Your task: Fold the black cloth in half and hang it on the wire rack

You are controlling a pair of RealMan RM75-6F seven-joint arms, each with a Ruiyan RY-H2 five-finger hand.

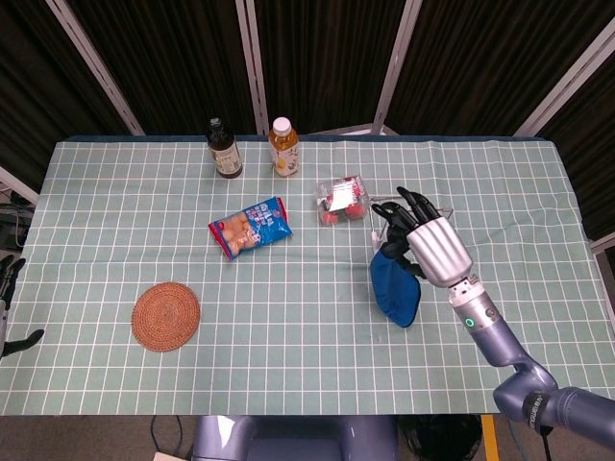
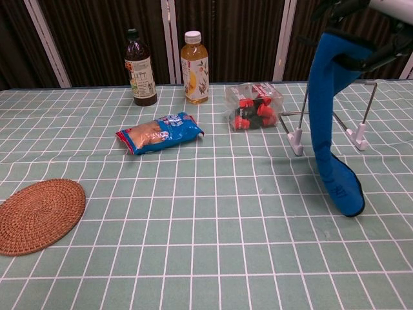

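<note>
The cloth (image 1: 392, 286) looks blue with a dark rim. My right hand (image 1: 432, 245) grips its upper end and holds it in the air. In the chest view the cloth (image 2: 326, 116) hangs in a long strip, and its lower end touches the table in front of the wire rack (image 2: 296, 142). The right hand (image 2: 390, 6) is cut off by the top right corner there. In the head view the hand covers most of the rack (image 1: 372, 232). My left hand (image 1: 10, 274) shows only at the far left edge, off the table, with its fingers apart and nothing in it.
A dark bottle (image 1: 226, 149) and a tea bottle (image 1: 283, 146) stand at the back. A clear packet of red items (image 1: 342, 200) lies just left of the rack. A blue snack bag (image 1: 252, 227) and a woven coaster (image 1: 165, 315) lie further left.
</note>
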